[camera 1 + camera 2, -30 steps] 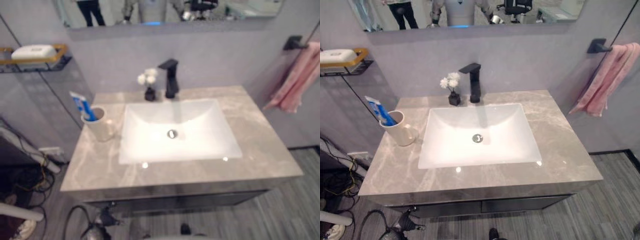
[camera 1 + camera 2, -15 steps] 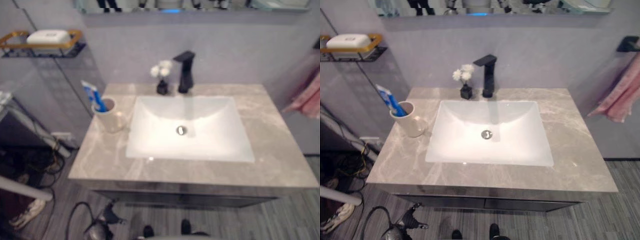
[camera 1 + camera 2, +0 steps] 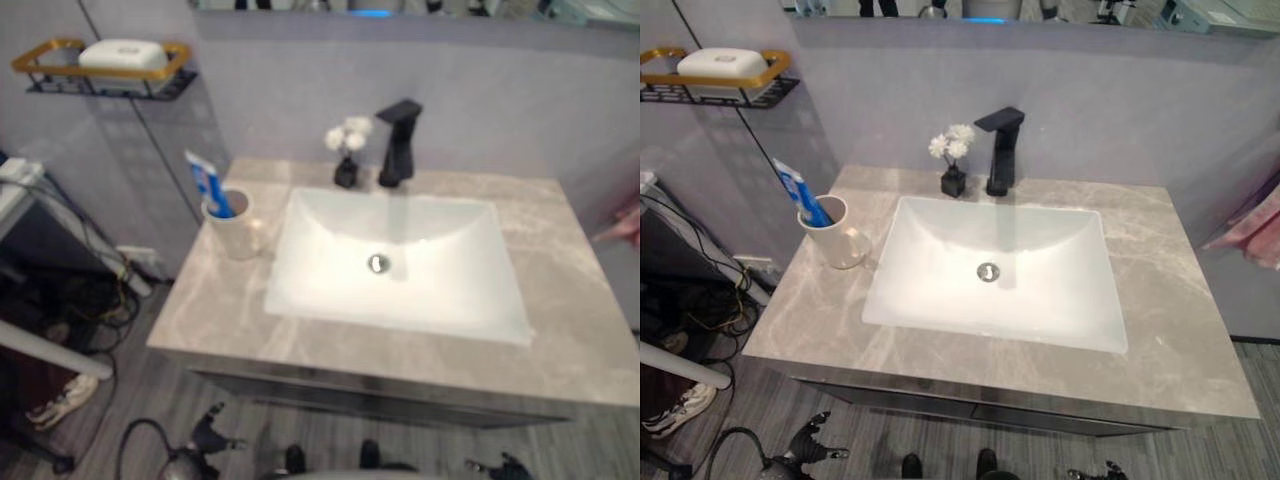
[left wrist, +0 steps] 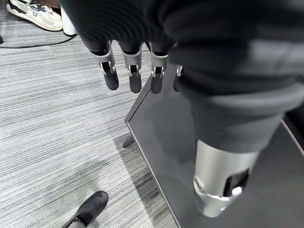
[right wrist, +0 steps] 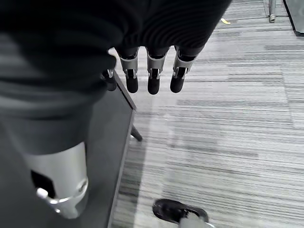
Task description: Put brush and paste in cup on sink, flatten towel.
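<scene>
- Cup (image 3: 839,232) stands upright on the counter (image 3: 1180,330), just left of the white basin (image 3: 1040,300).
- Toothpaste tube (image 3: 800,192) sits inside the cup, leaning up and to the left past the rim. A blue piece (image 3: 222,203) shows beside it in the cup; we take this for the brush, though we cannot make out bristles or handle clearly.
- We judge the brush-and-paste part done, so far as the head views show.
- Pink towel (image 3: 1252,228) shows at the right edge of the head views, off the counter and against the wall. It looks bunched and hanging in folds; most of it is cut off, so we cannot tell how it lies overall. We judge the flattening part not yet done.
- Left hand (image 4: 135,71): fingers hang relaxed and nearly straight over the grey floor (image 4: 52,123), holding nothing.
- Right hand (image 5: 152,71): same posture, fingers loose and straight, empty, over the floor.
- Both hands are down low, well apart from sink and towel.
- Also on the counter: black faucet (image 3: 1001,150) behind the basin, small vase of white flowers (image 3: 953,160) just beside it. Wall shelf (image 3: 715,85) with a soap bar, upper left.
- Next step, by our reading: turn left, away from the towel.
</scene>
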Tool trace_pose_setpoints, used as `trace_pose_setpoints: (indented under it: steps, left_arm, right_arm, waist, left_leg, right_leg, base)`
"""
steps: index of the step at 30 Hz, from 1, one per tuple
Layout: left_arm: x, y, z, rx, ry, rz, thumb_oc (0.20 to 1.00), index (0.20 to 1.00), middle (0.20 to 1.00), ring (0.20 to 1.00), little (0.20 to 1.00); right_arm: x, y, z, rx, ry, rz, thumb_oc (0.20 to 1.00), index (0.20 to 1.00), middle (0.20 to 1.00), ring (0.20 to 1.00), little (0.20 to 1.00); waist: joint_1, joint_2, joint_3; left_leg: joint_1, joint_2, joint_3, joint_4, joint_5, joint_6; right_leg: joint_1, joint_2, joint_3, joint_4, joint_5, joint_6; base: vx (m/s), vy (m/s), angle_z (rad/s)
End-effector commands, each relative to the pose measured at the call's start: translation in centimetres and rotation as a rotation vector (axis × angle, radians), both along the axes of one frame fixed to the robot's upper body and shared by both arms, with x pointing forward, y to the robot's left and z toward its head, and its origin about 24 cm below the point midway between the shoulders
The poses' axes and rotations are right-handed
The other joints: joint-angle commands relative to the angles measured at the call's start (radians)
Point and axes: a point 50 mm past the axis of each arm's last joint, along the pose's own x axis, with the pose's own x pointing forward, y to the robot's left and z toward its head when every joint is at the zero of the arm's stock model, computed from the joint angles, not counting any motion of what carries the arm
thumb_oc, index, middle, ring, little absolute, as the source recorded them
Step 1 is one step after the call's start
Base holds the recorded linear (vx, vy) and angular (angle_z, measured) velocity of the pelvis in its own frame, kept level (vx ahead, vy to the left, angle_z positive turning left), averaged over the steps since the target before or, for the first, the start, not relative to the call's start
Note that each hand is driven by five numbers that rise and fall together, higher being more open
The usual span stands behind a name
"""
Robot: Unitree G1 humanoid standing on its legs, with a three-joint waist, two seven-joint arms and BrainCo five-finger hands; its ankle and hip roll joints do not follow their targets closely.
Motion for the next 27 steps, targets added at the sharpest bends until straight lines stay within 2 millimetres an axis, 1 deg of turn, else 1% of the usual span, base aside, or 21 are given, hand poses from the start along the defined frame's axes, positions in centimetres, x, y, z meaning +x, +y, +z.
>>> trace_pose_setpoints:
  steps: [1, 3, 5, 6, 8, 9, 10, 11, 13, 14, 15, 17, 18, 19, 21, 22, 23, 24, 25, 26, 27]
  left_arm:
    - [0.8, 1.8, 2.9, -0.077, -0.177, 0.052, 1.0, 1.0, 1.0, 1.0, 1.0]
    - [0.6, 1.9, 3.4, -0.094, -0.191, 0.042, 1.0, 1.0, 1.0, 1.0, 1.0]
    - [0.0, 2.3, 5.3, -0.148, -0.249, 0.022, 1.0, 1.0, 1.0, 1.0, 1.0]
    - [-0.1, 2.4, 5.4, -0.148, -0.247, 0.023, 1.0, 1.0, 1.0, 1.0, 1.0]
    - [-0.3, 2.9, 6.8, -0.161, -0.279, -0.012, 1.0, 1.0, 1.0, 1.0, 1.0]
    - [-0.7, 3.4, 7.1, -0.161, -0.28, -0.004, 1.0, 1.0, 1.0, 1.0, 1.0]
    - [-1.0, 4.1, 8.1, -0.164, -0.311, 0.019, 1.0, 1.0, 1.0, 1.0, 1.0]
    - [-1.0, 4.1, 8.2, -0.164, -0.311, 0.02, 1.0, 1.0, 1.0, 1.0, 1.0]
    - [-1.2, 4.7, 8.9, -0.16, -0.33, 0.031, 1.0, 1.0, 1.0, 1.0, 1.0]
    - [-1.0, 5.2, 10.0, -0.152, -0.371, 0.031, 1.0, 1.0, 1.0, 1.0, 1.0]
    - [-0.7, 5.2, 10.7, -0.157, -0.402, 0.023, 1.0, 1.0, 1.0, 1.0, 1.0]
    - [-0.7, 5.6, 11.3, -0.158, -0.426, 0.034, 1.0, 1.0, 1.0, 1.0, 1.0]
    - [0.0, 5.3, 12.6, -0.189, -0.482, 0.012, 1.0, 1.0, 1.0, 1.0, 1.0]
    - [0.0, 5.4, 12.6, -0.19, -0.481, 0.012, 1.0, 1.0, 1.0, 1.0, 1.0]
    - [0.4, 5.3, 13.9, -0.206, -0.534, 0.0, 1.0, 1.0, 1.0, 1.0, 1.0]
    - [0.8, 5.2, 14.9, -0.228, -0.59, -0.001, 1.0, 1.0, 1.0, 1.0, 1.0]
    - [0.8, 5.3, 15.1, -0.233, -0.595, 0.007, 1.0, 1.0, 1.0, 1.0, 1.0]
    - [1.1, 5.4, 15.8, -0.231, -0.638, 0.012, 1.0, 1.0, 1.0, 1.0, 1.0]
    - [1.3, 5.4, 16.3, -0.238, -0.67, 0.025, 1.0, 1.0, 1.0, 1.0, 1.0]
    - [1.7, 5.3, 17.3, -0.253, -0.732, 0.035, 1.0, 1.0, 1.0, 1.0, 1.0]
    - [1.8, 5.2, 17.7, -0.269, -0.756, 0.043, 1.0, 1.0, 1.0, 1.0, 1.0]
  right_arm:
    - [2.0, 0.3, 0.7, 0.033, -0.111, 0.08, 1.0, 1.0, 1.0, 1.0, 1.0]
    - [2.2, 0.5, 0.8, 0.041, -0.114, 0.11, 1.0, 1.0, 1.0, 1.0, 1.0]
    - [2.2, 0.4, 0.7, 0.037, -0.088, 0.146, 1.0, 1.0, 1.0, 1.0, 1.0]
    - [2.2, 0.5, 0.7, 0.038, -0.087, 0.147, 1.0, 1.0, 1.0, 1.0, 1.0]
    - [2.2, 0.2, 0.7, 0.026, -0.059, 0.172, 1.0, 1.0, 1.0, 1.0, 1.0]
    - [2.4, 0.1, 0.8, 0.026, -0.057, 0.179, 1.0, 1.0, 1.0, 1.0, 1.0]
    - [2.2, -0.4, 0.8, 0.016, -0.042, 0.171, 1.0, 1.0, 1.0, 1.0, 1.0]
    - [2.2, -0.3, 0.8, 0.017, -0.042, 0.172, 1.0, 1.0, 1.0, 1.0, 1.0]
    - [1.9, -0.6, 0.8, 0.016, -0.031, 0.139, 1.0, 1.0, 1.0, 1.0, 1.0]
    - [1.5, -0.8, 0.6, 0.014, -0.013, 0.114, 1.0, 1.0, 1.0, 1.0, 1.0]
    - [1.5, -0.9, 0.7, 0.013, -0.015, 0.116, 1.0, 1.0, 1.0, 1.0, 1.0]
    - [1.5, -0.9, 0.8, 0.019, -0.026, 0.122, 1.0, 1.0, 1.0, 1.0, 1.0]
    - [1.2, -0.9, 0.8, 0.033, -0.038, 0.113, 1.0, 1.0, 1.0, 1.0, 1.0]
    - [1.1, -0.9, 0.8, 0.034, -0.037, 0.113, 1.0, 1.0, 1.0, 1.0, 1.0]
    - [0.7, -0.9, 0.7, 0.047, -0.045, 0.081, 1.0, 1.0, 1.0, 1.0, 1.0]
    - [0.4, -0.8, 0.7, 0.057, -0.055, 0.052, 1.0, 1.0, 1.0, 1.0, 1.0]
    - [0.3, -0.7, 0.6, 0.061, -0.05, 0.049, 1.0, 1.0, 1.0, 1.0, 1.0]
    - [0.1, -0.6, 0.5, 0.068, -0.051, 0.035, 1.0, 1.0, 1.0, 1.0, 1.0]
    - [0.0, -0.3, 0.4, 0.074, -0.049, 0.037, 1.0, 1.0, 1.0, 1.0, 1.0]
    - [-0.1, 0.0, 0.3, 0.078, -0.046, 0.051, 1.0, 1.0, 1.0, 1.0, 1.0]
    - [-0.2, 0.2, 0.1, 0.08, -0.038, 0.049, 1.0, 1.0, 1.0, 1.0, 1.0]
  waist:
    - [0.016, -0.028, 0.004]
    - [0.02, -0.026, 0.007]
    - [0.039, -0.018, 0.015]
    - [0.037, -0.019, 0.014]
    - [0.054, -0.013, 0.019]
    - [0.061, -0.012, 0.02]
    - [0.073, -0.01, 0.024]
    - [0.071, -0.011, 0.024]
    - [0.084, -0.011, 0.028]
    - [0.101, -0.01, 0.035]
    - [0.109, -0.009, 0.038]
    - [0.115, -0.012, 0.044]
    - [0.125, -0.014, 0.05]
    - [0.121, -0.014, 0.049]
    - [0.124, -0.014, 0.054]
    - [0.129, -0.014, 0.057]
    - [0.127, -0.015, 0.057]
    - [0.131, -0.014, 0.059]
    - [0.131, -0.016, 0.061]
    - [0.138, -0.018, 0.064]
    - [0.138, -0.019, 0.064]
  left_leg:
    - [-0.019, -0.018, -0.004, 0.015, -0.069, 0.011]
    - [-0.022, -0.018, -0.01, 0.015, -0.066, 0.01]
    - [-0.027, -0.02, -0.027, 0.015, -0.061, 0.01]
    - [-0.027, -0.02, -0.027, 0.015, -0.061, 0.01]
    - [-0.03, -0.02, -0.036, 0.015, -0.057, 0.009]
    - [-0.03, -0.02, -0.039, 0.015, -0.056, 0.009]
    - [-0.032, -0.023, -0.05, 0.015, -0.052, 0.008]
    - [-0.032, -0.023, -0.052, 0.015, -0.052, 0.007]
    - [-0.036, -0.024, -0.066, 0.015, -0.047, 0.006]
    - [-0.044, -0.027, -0.088, 0.015, -0.039, 0.004]
    - [-0.048, -0.028, -0.097, 0.015, -0.035, 0.003]
    - [-0.057, -0.031, -0.12, 0.015, -0.028, 0.0]
    - [-0.064, -0.035, -0.143, 0.015, -0.021, -0.002]
    - [-0.064, -0.036, -0.147, 0.015, -0.02, -0.002]
    - [-0.069, -0.04, -0.169, 0.015, -0.015, -0.002]
    - [-0.071, -0.041, -0.177, 0.015, -0.013, -0.002]
    - [-0.071, -0.042, -0.184, 0.015, -0.012, -0.002]
    - [-0.072, -0.043, -0.187, 0.015, -0.011, -0.002]
    - [-0.071, -0.043, -0.191, 0.015, -0.011, -0.003]
    - [-0.07, -0.043, -0.192, 0.015, -0.012, -0.004]
    - [-0.072, -0.044, -0.196, 0.015, -0.011, -0.004]
  right_leg:
    - [0.011, 0.003, 0.004, 0.006, -0.08, -0.001]
    - [0.011, 0.003, -0.002, 0.006, -0.081, -0.002]
    - [0.013, 0.002, -0.018, 0.006, -0.084, -0.004]
    - [0.014, 0.002, -0.018, 0.006, -0.084, -0.004]
    - [0.015, 0.001, -0.03, 0.006, -0.087, -0.005]
    - [0.016, 0.001, -0.036, 0.006, -0.088, -0.005]
    - [0.019, 0.001, -0.047, 0.006, -0.09, -0.006]
    - [0.02, 0.001, -0.049, 0.006, -0.091, -0.006]
    - [0.022, 0.001, -0.062, 0.006, -0.094, -0.007]
    - [0.024, 0.001, -0.082, 0.006, -0.096, -0.009]
    - [0.024, 0.001, -0.088, 0.006, -0.097, -0.012]
    - [0.026, 0.001, -0.111, 0.006, -0.102, -0.014]
    - [0.032, 0.002, -0.132, 0.006, -0.107, -0.018]
    - [0.033, 0.001, -0.136, 0.006, -0.107, -0.018]
    - [0.037, 0.002, -0.156, 0.006, -0.111, -0.022]
    - [0.039, 0.003, -0.164, 0.006, -0.114, -0.025]
    - [0.042, 0.003, -0.171, 0.006, -0.116, -0.026]
    - [0.042, 0.004, -0.175, 0.006, -0.118, -0.029]
    - [0.044, 0.004, -0.18, 0.006, -0.118, -0.031]
    - [0.045, 0.006, -0.181, 0.006, -0.12, -0.033]
    - [0.044, 0.006, -0.186, 0.006, -0.12, -0.033]
  base:
    - [-0.03, -0.073, 0.03]
    - [-0.02, -0.037, 0.15]
    - [-0.02, -0.029, 0.21]
    - [-0.01, -0.022, 0.06]
    - [-0.01, -0.028, 0.12]
    - [-0.01, -0.037, 0.26]
    - [-0.01, -0.028, 0.22]
    - [-0.01, -0.032, 0.31]
    - [-0.03, -0.05, 0.3]
    - [-0.04, -0.071, 0.32]
    - [-0.05, -0.071, 0.52]
    - [-0.04, -0.06, 0.54]
    - [-0.03, -0.057, 0.35]
    - [-0.02, -0.056, 0.41]
    - [-0.01, -0.039, 0.5]
    - [-0.01, -0.04, 0.36]
    - [-0.01, -0.039, 0.22]
    - [0.0, -0.032, 0.21]
    - [-0.01, -0.046, 0.21]
    - [-0.01, -0.039, 0.23]
    - [-0.01, -0.036, 0.17]
